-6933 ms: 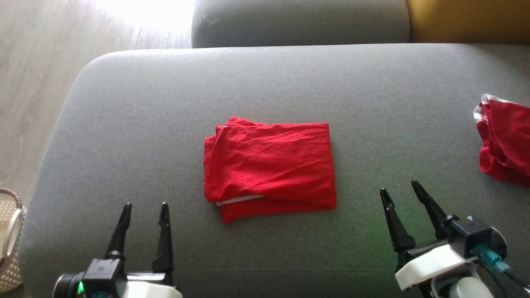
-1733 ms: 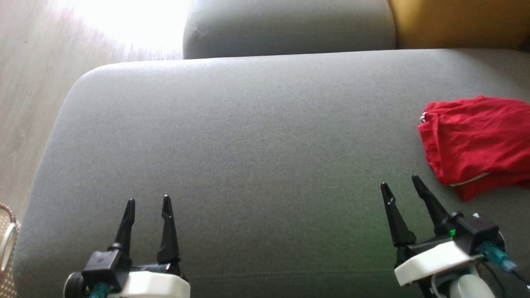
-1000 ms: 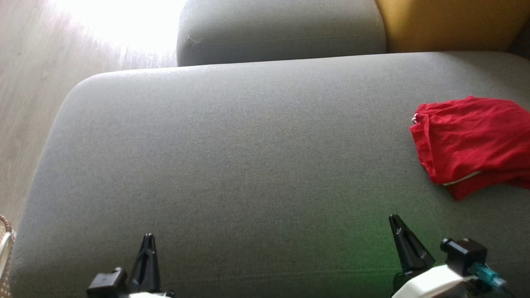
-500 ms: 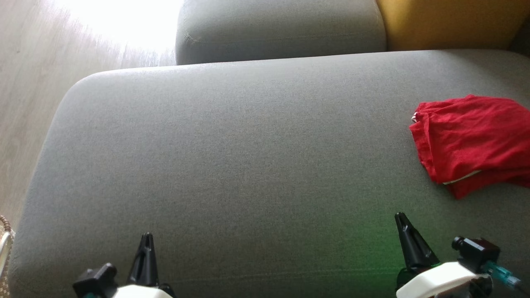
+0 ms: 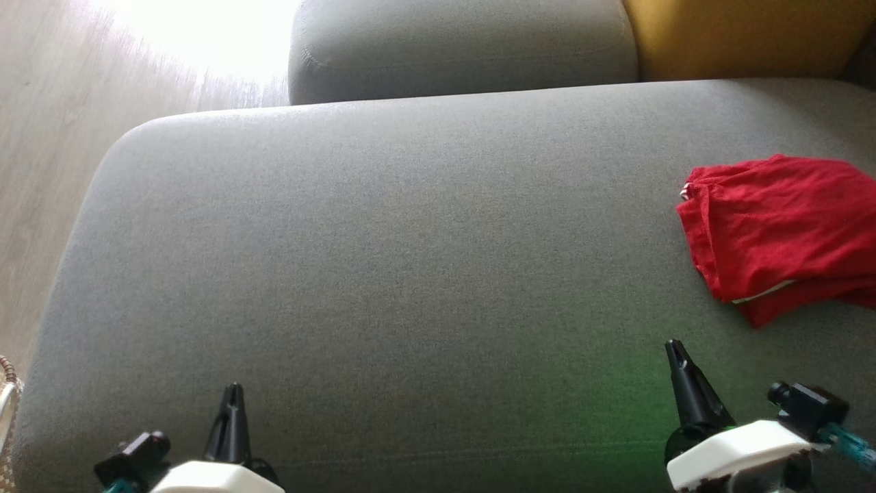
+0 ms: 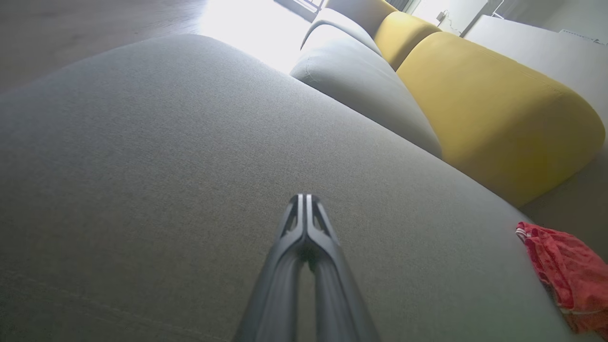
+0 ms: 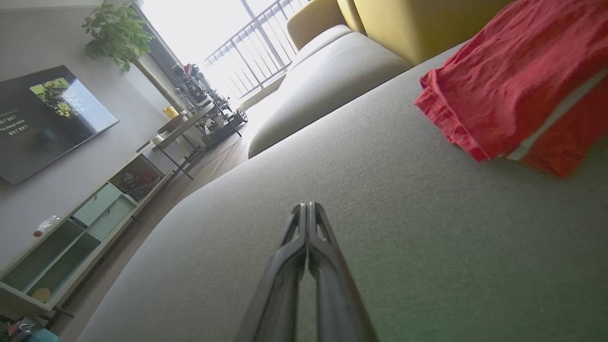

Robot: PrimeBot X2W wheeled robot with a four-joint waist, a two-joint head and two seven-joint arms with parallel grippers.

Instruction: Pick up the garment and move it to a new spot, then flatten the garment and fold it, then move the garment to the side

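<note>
A broad grey fabric sofa seat (image 5: 383,260) spreads under and ahead of the left gripper (image 5: 233,392) and the right gripper (image 5: 675,349). Farther ahead of both sit a smaller grey cushion (image 5: 458,48) and a mustard-yellow cushion (image 5: 739,34). Off to the left gripper's left lie pale wooden floor (image 5: 48,123) and a woven basket (image 5: 5,404).

I see the garment (image 5: 780,233) red, white-edged; seat cushion (image 5: 383,260) plain grey; back cushion (image 5: 732,38) mustard; my fingers (image 5: 692,394) black.
</note>
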